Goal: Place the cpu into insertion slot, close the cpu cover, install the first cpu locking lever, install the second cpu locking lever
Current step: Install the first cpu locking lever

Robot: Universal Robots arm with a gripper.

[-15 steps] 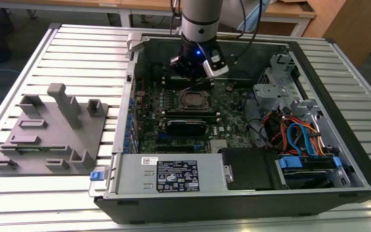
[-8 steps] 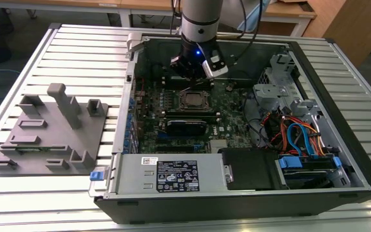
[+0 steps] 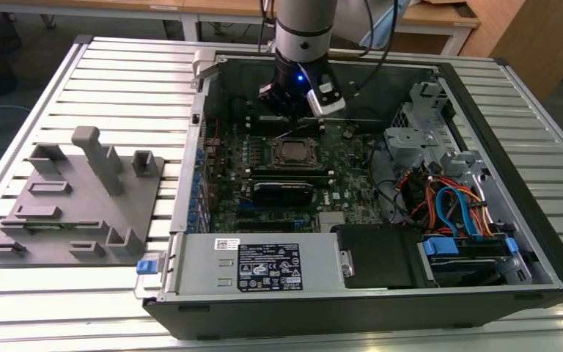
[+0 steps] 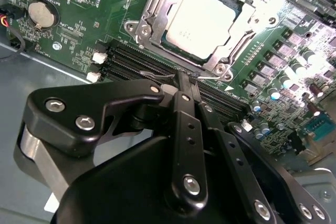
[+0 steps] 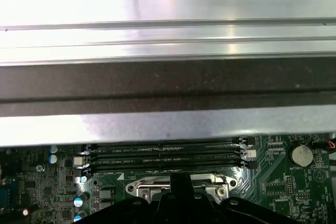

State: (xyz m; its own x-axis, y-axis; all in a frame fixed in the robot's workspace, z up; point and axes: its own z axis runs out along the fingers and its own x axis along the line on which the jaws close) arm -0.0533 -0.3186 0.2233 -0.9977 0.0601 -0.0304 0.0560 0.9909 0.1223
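The cpu (image 4: 202, 22), a silvery square chip, lies in the insertion slot (image 3: 295, 151) on the green board. The cpu cover (image 4: 239, 35), a silver frame, is down around the chip's edges. A thin wire locking lever (image 4: 155, 75) runs along the socket edge nearest my gripper (image 4: 187, 78). The black fingertips are pressed together right on that wire. In the exterior view the gripper (image 3: 292, 121) hangs inside the case just beyond the socket. The first wrist view has the fingertips (image 5: 181, 178) at the socket's metal rim.
Long black memory slots (image 4: 131, 59) lie under the gripper. The case wall (image 5: 168, 82) rises close behind. A grey power supply box (image 3: 257, 265), a drive cage with cables (image 3: 457, 209) and a black card (image 3: 281, 192) stand in the case. A grey fixture (image 3: 76, 205) sits outside on the exterior view's left.
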